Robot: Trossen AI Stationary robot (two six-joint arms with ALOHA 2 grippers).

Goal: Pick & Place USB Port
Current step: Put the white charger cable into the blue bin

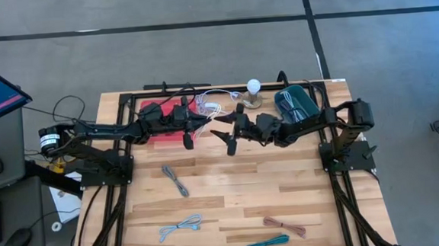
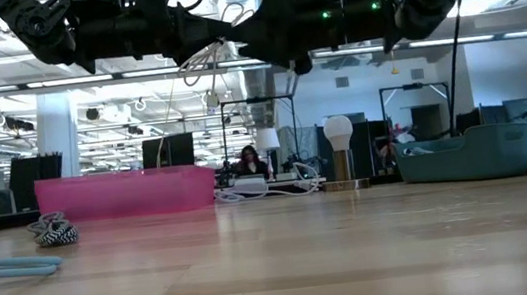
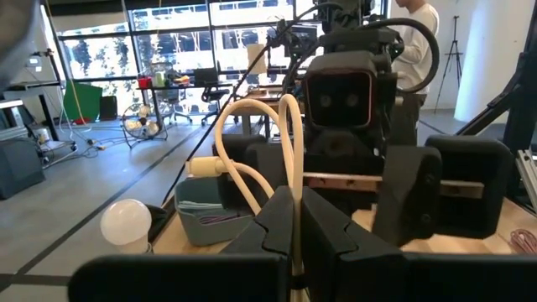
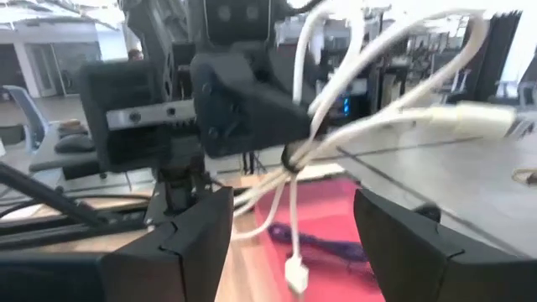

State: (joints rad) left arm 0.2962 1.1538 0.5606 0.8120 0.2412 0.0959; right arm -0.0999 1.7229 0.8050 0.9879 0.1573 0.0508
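left gripper (image 3: 295,220) pinching white cable (image 3: 252,134), right gripper (image 4: 289,231) apparently spread

The right claw (image 4: 289,243) stands with its two dark fingers spread wide. Between and beyond them, the left claw (image 4: 289,155) pinches a looped white USB cable (image 4: 369,126) above a pink tray (image 4: 323,218).
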